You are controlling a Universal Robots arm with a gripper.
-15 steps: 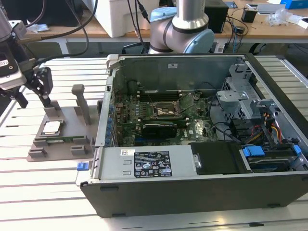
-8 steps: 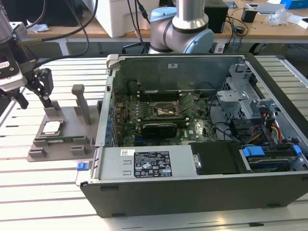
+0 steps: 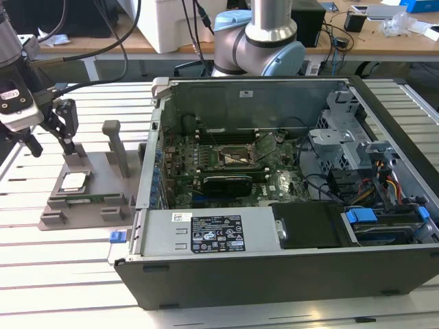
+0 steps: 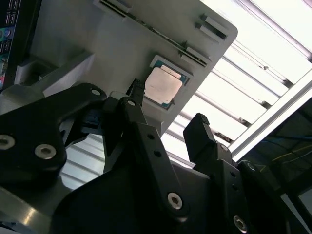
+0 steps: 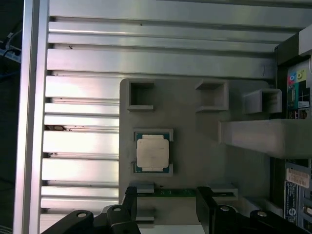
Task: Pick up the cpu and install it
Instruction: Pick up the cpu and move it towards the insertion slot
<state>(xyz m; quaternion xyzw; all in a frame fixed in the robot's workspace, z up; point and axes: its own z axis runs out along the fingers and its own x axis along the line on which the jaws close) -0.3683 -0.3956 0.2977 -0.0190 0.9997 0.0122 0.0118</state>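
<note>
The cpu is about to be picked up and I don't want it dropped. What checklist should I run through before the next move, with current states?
1. cpu lying flat in the grey holder recess: ok.
2. Gripper fingers open, holding nothing: ok.
3. Gripper above the holder, apart from the cpu: ok.
4. Fingers centred on the cpu: cannot tell.
5. Computer case open, board exposed: ok.
6. Motherboard socket empty: ok.

The cpu (image 3: 73, 181) lies on the holder block (image 3: 99, 179), which stands on the table (image 3: 68, 274) just beside the computer case (image 3: 274, 267), at the exterior view's left of it. The gripper (image 3: 51, 145) hangs over the block, apart from the cpu.
</note>
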